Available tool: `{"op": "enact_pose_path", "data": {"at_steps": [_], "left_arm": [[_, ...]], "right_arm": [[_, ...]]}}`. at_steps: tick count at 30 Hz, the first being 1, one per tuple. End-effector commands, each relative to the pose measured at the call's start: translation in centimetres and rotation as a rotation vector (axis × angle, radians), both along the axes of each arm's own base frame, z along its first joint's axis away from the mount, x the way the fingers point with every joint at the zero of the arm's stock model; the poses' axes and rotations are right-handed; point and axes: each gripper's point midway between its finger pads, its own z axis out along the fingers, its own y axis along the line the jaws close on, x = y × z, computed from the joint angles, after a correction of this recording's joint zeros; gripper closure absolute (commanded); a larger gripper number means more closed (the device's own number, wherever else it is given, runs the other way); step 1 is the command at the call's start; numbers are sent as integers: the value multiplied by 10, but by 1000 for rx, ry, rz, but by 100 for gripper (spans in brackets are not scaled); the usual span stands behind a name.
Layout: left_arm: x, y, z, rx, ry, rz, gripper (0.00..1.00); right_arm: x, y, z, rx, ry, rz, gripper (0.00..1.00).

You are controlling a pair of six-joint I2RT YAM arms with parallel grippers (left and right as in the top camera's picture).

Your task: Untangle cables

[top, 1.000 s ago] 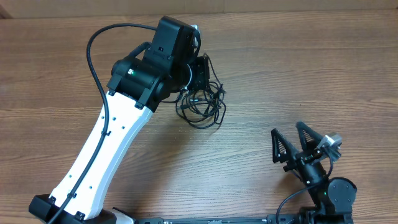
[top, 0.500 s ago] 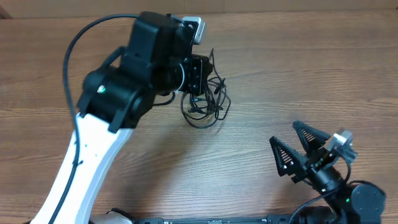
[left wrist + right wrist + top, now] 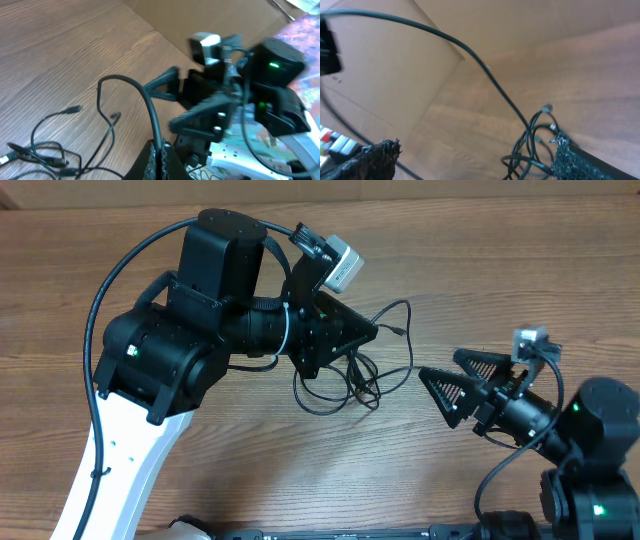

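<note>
Near the middle of the wooden table point(image 3: 500, 260), the cables point(image 3: 340, 380) lie as a loose black tangle, just below the nose of the left gripper point(image 3: 368, 333). From the heap one strand climbs to the right, bends round in a wide loop and runs back down toward the pile; a small plug end shows inside that loop. The left wrist view has the left gripper's fingers point(image 3: 150, 161) pressed together at the bottom edge with a single cord clamped between them. That cord rises from the pinch, arches over to the left and drops toward the rest of the tangle, which rests on the wood at the lower left. Two thin plug ends lie on the table there, apart from each other. Right of the tangle, the right gripper point(image 3: 438, 367) points at it with its two fingers spread wide, holding nothing. It is near the outer loop, with a gap between them in the overhead view. In the right wrist view its fingertips point(image 3: 370, 160) sit at opposite lower corners, with the knot of cords showing between them, further out on the wood
</note>
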Motion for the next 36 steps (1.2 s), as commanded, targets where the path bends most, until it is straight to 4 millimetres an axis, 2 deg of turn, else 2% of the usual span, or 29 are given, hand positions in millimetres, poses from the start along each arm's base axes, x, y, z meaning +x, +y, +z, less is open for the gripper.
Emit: {"op": "enact_pose_path", "data": {"at_steps": [1,3,8,10,12,15,19,25,29,33,36], "left_arm": [[-18,-5,19,-77,-37,-111,96],[-25,-6,24,-103,-28,-147,96],[-25,-6,24,-109,18,-131,96],[-25,-7,25,-113,34,-124,96],[-25,-7,26,-118,49,-119,96],[-35,-10,36,-168,55,-186,96],[-48,-13,54,-250,28,-293,96],[-49,-13,55,-256,34,-294,96],[-47,-13,54,-250,35,-285,96],[-28,-11,41,-183,75,-150,96],[-7,-5,25,-107,107,9,96]], "right_arm": [[3,5,-2,22,48,43,0],[10,5,-9,33,92,38,0],[24,5,-20,36,132,38,0],[28,5,-24,36,149,38,7],[31,5,-28,36,165,37,19],[35,5,-33,36,185,36,33],[39,7,-37,36,200,43,36],[40,16,-34,30,172,71,37],[48,11,-33,5,149,20,78],[54,10,-21,19,108,3,96],[59,10,9,48,33,-8,96]]}}
